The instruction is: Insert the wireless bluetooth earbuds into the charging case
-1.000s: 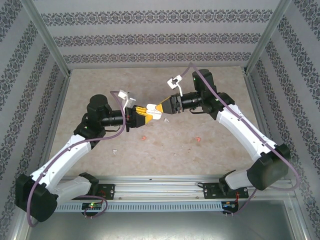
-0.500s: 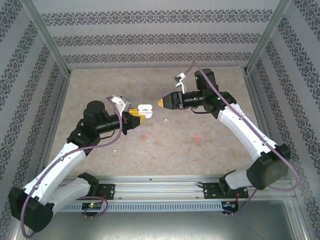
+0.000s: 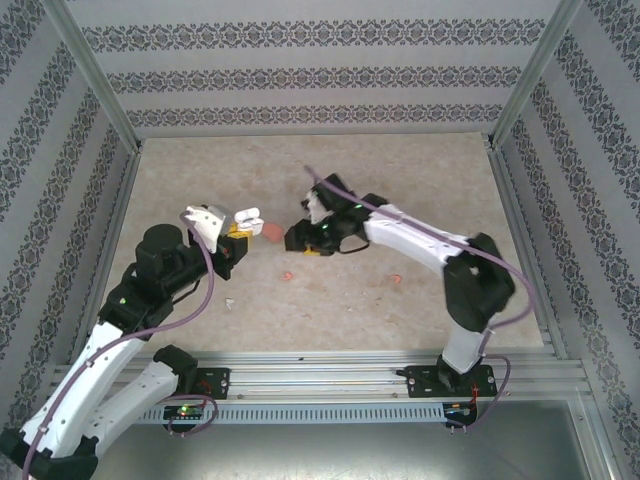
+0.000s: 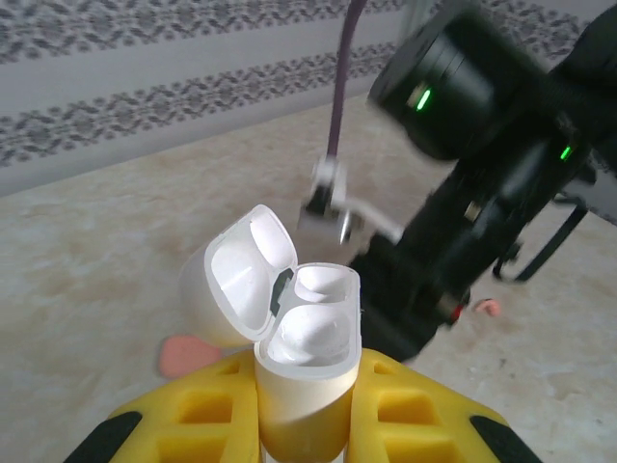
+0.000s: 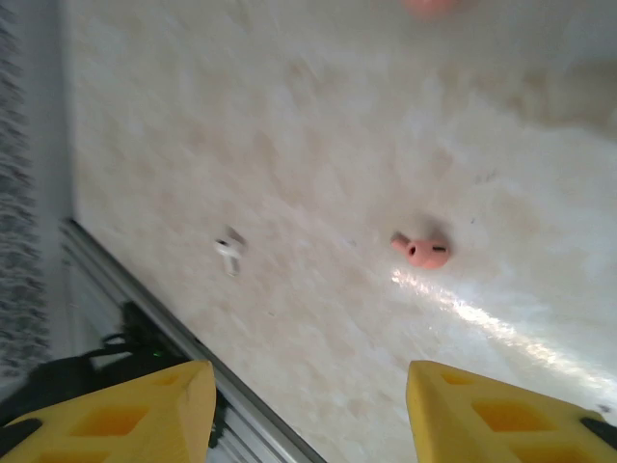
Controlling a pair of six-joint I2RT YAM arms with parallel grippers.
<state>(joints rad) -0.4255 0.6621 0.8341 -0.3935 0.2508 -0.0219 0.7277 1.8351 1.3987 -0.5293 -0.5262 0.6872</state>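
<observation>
Top view: my left end effector is clamped on the small white rounded plastic charging case, which is raised off the beige stone-look tabletop. My right end effector sits low just beside it; I can't tell its opening from here. A coral-orange pebble-like earbud and a tiny white earbud lie nearer the bases.

Left wrist: yellow fingers pinch the case at its base, lid hinged open.

Right wrist: right end effector spread wide, holding nothing. The coral-orange earbud and the white earbud lie apart below.

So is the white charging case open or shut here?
Open: the white case, clamped in the left hand, has its lid swung back, interior showing.
</observation>
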